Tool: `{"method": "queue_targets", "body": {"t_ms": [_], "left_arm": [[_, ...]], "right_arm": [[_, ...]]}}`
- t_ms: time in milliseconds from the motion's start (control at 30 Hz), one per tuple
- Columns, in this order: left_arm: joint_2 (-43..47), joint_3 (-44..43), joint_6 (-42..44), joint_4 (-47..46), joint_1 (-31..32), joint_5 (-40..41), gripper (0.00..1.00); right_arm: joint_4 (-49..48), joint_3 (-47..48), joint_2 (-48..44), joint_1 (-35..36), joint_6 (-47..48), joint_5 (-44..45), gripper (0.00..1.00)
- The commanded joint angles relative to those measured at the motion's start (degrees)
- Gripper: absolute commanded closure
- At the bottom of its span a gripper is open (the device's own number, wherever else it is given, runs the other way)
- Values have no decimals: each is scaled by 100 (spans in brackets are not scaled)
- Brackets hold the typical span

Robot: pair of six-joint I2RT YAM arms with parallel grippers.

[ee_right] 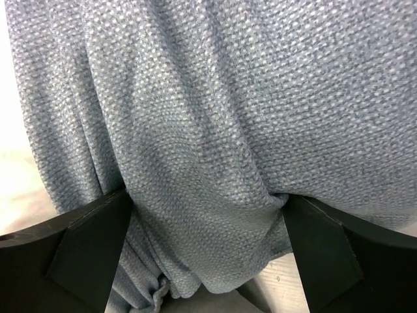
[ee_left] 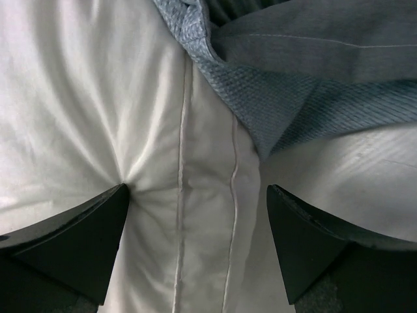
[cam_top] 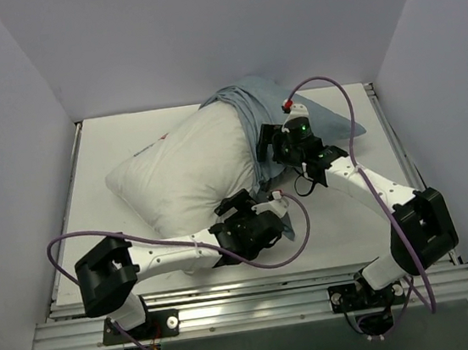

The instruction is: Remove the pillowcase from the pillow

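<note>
Your left pincer is wide, straddling the pillow seam. Your right pincer is wide, a pillowcase fold between its fingers. Pillowcase bunched at pillow's 2 o'clock, pillow left of centre on worktop.

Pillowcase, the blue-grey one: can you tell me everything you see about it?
The blue-grey woven cloth pillowcase looks thin, soft and bumpy-textured. It is crumpled in folds over the far right end of the plump white pillow, which is mostly bare. One flap lies flat on the white table to the right, and a narrow strip trails down the pillow's right side. A bunch of it sits between the wide-open fingers of the right hand, touching both.
</note>
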State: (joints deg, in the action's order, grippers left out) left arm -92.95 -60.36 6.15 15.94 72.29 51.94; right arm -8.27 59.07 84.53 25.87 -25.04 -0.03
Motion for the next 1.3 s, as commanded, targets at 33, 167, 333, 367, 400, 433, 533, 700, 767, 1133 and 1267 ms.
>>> {"method": "queue_targets", "body": {"t_ms": [33, 167, 333, 367, 400, 433, 533, 700, 767, 1133, 1267], "left_arm": [[-373, -213, -833, 347, -338, 896, 6], [-636, -222, -1046, 340, -426, 1107, 5], [-892, -345, -1108, 287, -575, 1336, 29], [-909, -345, -1073, 225, -611, 1310, 38], [-909, -345, -1011, 103, -628, 1292, 48], [-901, -336, -959, 24, -663, 1283, 67], [-743, -354, -774, -162, -716, 1204, 97], [-234, -389, -747, -249, -795, 660, 98], [143, -450, -799, -197, -839, 221, 98], [1366, -1329, -1248, 541, -1428, -1362, 98], [1437, -1628, -1318, 839, -1455, -1582, 98]], "right_arm": [[-69, 132, -472, -29, 140, -93, 6], [-8, -53, -876, -55, 113, -164, 6], [212, -237, -1254, -64, 174, -181, 6], [273, -273, -1377, -64, 227, -216, 7], [317, -308, -1439, -64, 253, -225, 7], [352, -352, -1518, -64, 280, -251, 7], [493, -554, -1799, -64, 342, -348, 8], [546, -1062, -2353, -47, 473, -506, 9], [485, -1230, -2511, -21, 552, -752, 9], [-447, -2145, -2566, 849, 605, -1386, 6], [-666, -1787, -2170, 1280, 710, -1087, 5]]}}
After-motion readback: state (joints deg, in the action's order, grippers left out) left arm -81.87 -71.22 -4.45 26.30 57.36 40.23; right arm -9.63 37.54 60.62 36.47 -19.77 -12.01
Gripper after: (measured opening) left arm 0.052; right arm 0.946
